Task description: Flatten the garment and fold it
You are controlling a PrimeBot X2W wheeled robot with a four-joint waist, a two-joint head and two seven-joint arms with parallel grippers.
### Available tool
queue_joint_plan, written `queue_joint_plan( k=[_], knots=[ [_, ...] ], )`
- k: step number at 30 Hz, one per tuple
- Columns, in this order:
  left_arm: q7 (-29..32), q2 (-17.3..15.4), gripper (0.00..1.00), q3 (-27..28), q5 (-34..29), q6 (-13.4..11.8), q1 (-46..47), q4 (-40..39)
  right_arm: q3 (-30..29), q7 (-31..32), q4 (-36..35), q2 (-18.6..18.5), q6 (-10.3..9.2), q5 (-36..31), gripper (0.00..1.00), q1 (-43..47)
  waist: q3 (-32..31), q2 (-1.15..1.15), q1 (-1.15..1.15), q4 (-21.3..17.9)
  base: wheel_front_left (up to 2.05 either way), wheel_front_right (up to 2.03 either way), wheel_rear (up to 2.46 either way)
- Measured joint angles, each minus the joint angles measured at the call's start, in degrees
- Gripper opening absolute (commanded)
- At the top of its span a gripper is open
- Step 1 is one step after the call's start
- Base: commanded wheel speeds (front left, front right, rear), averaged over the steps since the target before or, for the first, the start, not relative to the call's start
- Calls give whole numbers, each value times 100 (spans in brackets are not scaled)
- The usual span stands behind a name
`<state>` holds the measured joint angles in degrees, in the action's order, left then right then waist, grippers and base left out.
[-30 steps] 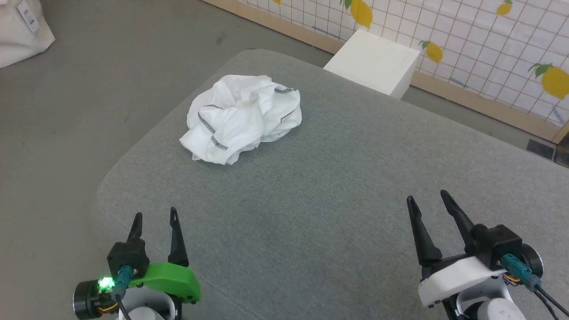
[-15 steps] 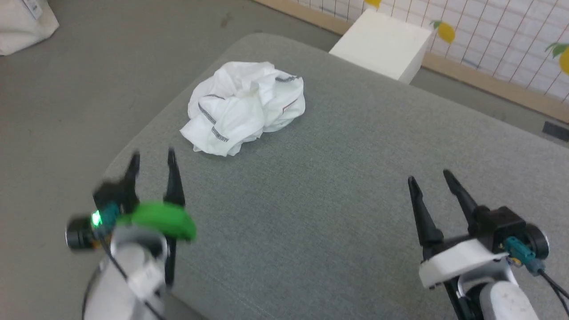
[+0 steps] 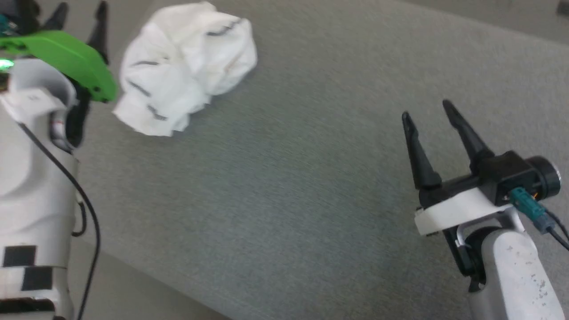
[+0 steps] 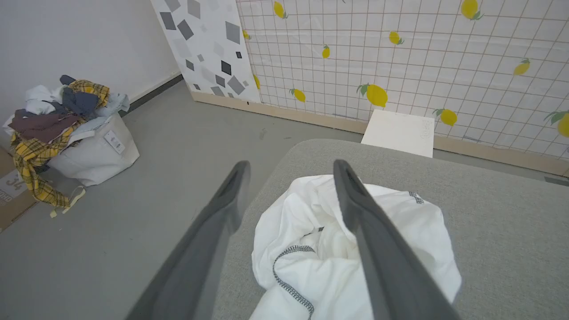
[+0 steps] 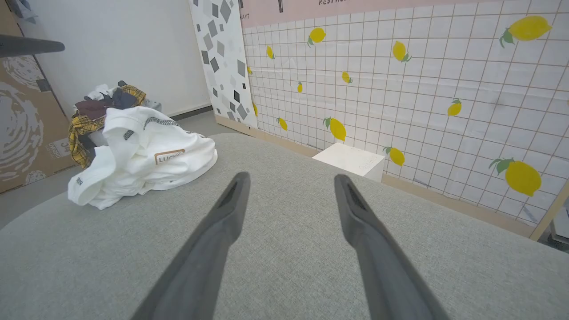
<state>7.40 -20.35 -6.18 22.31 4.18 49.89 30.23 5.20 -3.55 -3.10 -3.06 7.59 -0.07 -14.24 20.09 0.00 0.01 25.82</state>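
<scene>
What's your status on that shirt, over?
Left gripper jaws open, beside garment, nothing held. Right gripper jaws open, far off. Garment crumpled on grey cushion. White box beyond cushion, not in the way.

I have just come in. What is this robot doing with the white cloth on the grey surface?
The robot is at the very start of flattening and folding the garment. It lies crumpled in a heap on the grey padded surface, not yet spread out. The left tool is open, close to the heap's left side, and grips nothing. The right tool is also open and empty, over bare surface well away from the heap.
</scene>
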Motion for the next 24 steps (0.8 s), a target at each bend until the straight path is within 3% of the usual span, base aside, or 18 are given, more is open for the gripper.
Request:
queue_joint_plan(
  k=[6, 16, 17, 18, 19, 20, 24],
  knots=[
    [1047, -244, 100, 271, 515, 51, 158, 411, -20, -133, -27, -14, -1, 4, 100, -264, 765, 0, 1, -504, 0, 0, 0],
    [2948, -600, 100, 836, 1259, -605, -260, 738, 1, -424, 222, 9, 0, 114, 100, -331, 1496, 1, 0, -1442, 0, 0, 0],
    [3112, -656, 95, 891, 1306, -683, -299, 667, 8, -467, 245, 22, 0, 132, 100, -341, 1527, 1, 0, -1525, 0, 0, 0],
    [3229, -721, 56, 918, 1332, -724, -336, 606, 11, -502, 269, 29, 0, 149, 100, -345, 1540, 1, -1, -1584, 0, 0, 0],
    [3350, -792, 45, 945, 1367, -738, -389, 521, 18, -535, 305, 43, 0, 169, 100, -348, 1543, 1, -1, -1650, 0, 0, 0],
    [3390, -845, 0, 968, 1397, -746, -460, 419, 19, -568, 355, 44, 0, 185, 100, -348, 1525, 1, 0, -1703, 0, 0, 0],
    [3047, -942, 0, 867, 1211, -670, -818, 29, 3, -652, 597, 42, 0, 323, 100, -330, 1318, 1, 0, -1825, 0, 0, 0]
  ],
)
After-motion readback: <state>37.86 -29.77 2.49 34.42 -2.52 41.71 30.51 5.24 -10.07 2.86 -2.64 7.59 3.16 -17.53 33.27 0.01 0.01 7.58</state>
